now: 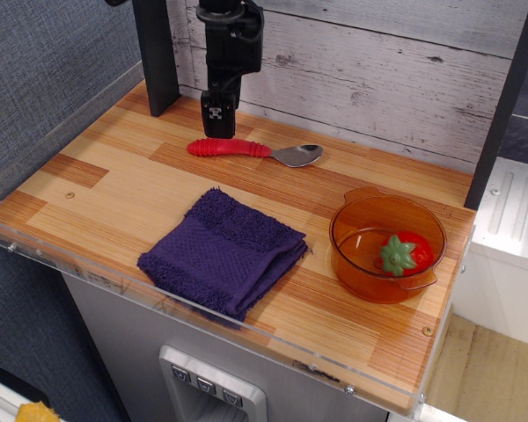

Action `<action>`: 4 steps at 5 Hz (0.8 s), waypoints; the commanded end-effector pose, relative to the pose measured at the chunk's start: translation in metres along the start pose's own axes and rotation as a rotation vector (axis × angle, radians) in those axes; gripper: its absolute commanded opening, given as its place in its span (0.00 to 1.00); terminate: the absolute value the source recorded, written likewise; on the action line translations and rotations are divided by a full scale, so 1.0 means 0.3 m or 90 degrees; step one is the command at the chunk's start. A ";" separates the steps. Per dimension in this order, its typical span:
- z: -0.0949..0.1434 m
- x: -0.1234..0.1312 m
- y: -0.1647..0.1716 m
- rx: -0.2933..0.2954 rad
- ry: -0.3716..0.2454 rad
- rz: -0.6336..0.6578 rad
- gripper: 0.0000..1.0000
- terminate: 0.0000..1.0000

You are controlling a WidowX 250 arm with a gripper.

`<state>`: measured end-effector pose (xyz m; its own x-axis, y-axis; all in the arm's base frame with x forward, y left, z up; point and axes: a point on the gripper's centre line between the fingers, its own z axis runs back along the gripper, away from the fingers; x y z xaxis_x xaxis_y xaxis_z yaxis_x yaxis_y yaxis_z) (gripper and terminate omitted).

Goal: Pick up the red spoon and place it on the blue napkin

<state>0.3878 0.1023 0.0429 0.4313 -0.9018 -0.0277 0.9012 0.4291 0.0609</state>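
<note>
The red spoon [246, 149] lies flat at the back of the wooden table, red ribbed handle to the left and silver bowl to the right. My gripper [216, 130] hangs over the left end of the handle, fingertips just above it; the fingers look close together, and I cannot tell whether they are open or shut. The blue napkin [223, 253] lies folded near the front edge, below and slightly left of the spoon, with nothing on it.
An orange translucent bowl [363, 227] with a red toy strawberry [403, 253] in it stands at the right. A dark post [156, 57] rises at the back left, a planked wall runs behind, and a clear plastic lip edges the table front.
</note>
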 end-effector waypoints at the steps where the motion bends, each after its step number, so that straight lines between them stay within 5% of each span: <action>1: -0.013 0.029 0.015 0.036 0.022 0.021 1.00 0.00; 3: -0.050 0.029 -0.006 0.005 0.016 0.037 1.00 0.00; 4: -0.054 0.027 -0.005 0.004 0.010 0.056 0.00 0.00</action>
<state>0.3857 0.0975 0.0137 0.5112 -0.8583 -0.0449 0.8595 0.5103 0.0296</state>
